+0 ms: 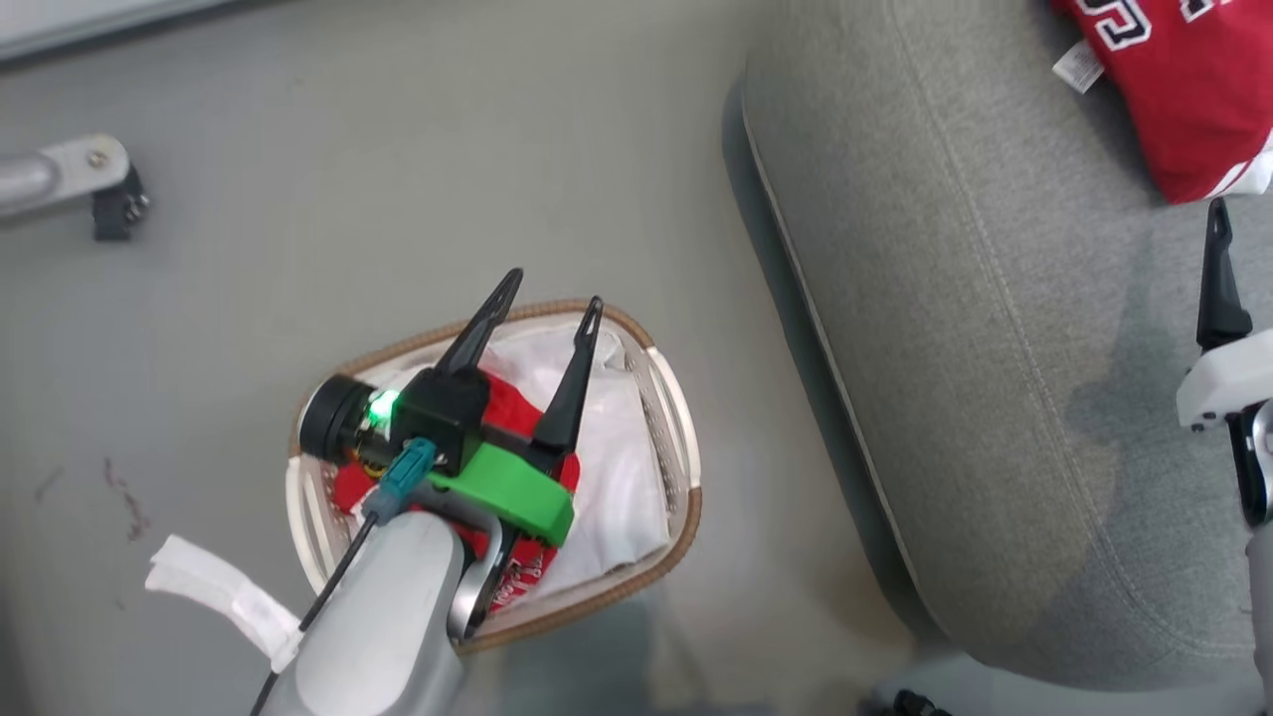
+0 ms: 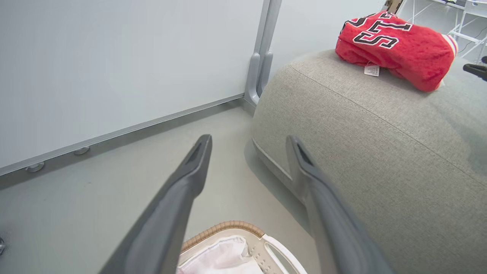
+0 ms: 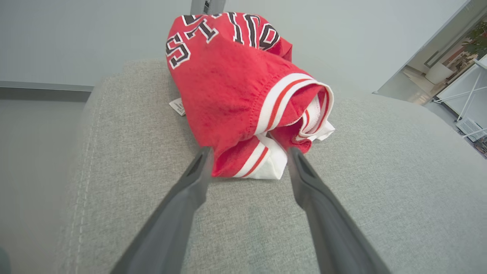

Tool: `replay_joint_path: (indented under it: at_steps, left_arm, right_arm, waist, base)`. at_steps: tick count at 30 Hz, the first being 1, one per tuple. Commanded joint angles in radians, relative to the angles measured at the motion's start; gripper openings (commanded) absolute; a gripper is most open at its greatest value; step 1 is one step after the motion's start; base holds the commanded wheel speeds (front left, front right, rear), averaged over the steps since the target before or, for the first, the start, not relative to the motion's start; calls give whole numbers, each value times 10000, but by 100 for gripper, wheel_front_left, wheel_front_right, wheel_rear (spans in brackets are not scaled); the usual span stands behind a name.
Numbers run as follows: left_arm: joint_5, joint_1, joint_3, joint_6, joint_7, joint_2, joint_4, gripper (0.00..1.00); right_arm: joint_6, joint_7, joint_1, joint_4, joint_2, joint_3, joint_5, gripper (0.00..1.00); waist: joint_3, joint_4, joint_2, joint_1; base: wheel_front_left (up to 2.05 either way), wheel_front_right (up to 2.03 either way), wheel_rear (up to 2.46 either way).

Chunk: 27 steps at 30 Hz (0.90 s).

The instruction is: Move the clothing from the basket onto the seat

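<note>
on the grey floor [image 1: 298,149] at the left stands the basket [image 1: 686,447], its white liner [image 1: 622,438] bunched inside with one red garment [image 1: 507,398] lying in it. the left pincer [image 1: 555,288] hangs over the basket, released, its fingers spread and holding nothing. right of the basket, near it but apart, is the seat [image 1: 975,398]. on the seat, further right, lies the second red garment [image 1: 1193,109], letters showing. the right pincer [image 3: 249,152] is released too, its spread tips at either side of that garment's striped hem.

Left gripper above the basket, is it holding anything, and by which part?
Nothing: the left gripper is open, empty, above the red garment in the basket.
</note>
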Motion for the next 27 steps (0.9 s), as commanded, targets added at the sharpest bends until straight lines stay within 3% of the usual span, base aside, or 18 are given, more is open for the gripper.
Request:
replay_joint_path:
  at_steps: [1, 10, 27]
  left_arm:
    - [-44, 279, 133, -56, 5, -55, -6, 100]
    - [-263, 1277, 989, 23, 5, -230, -180, 100]
    - [-716, 3049, 3277, 648, 5, -261, -493, 100]
  right_arm:
    - [-14, -2, 223, -102, -168, 42, -31, 100]
    - [-14, -2, 16, -302, -417, 832, 381, 100]
    - [-14, -2, 1433, -1118, 1516, 2259, 1460, 100]
  waist:
    - [-1119, 338, -1, 0]
    - [-2710, 945, -1, 0]
    - [-3990, 2013, -1, 0]
  base:
    - [0, 0, 0]
    - [0, 0, 0]
    - [0, 0, 0]
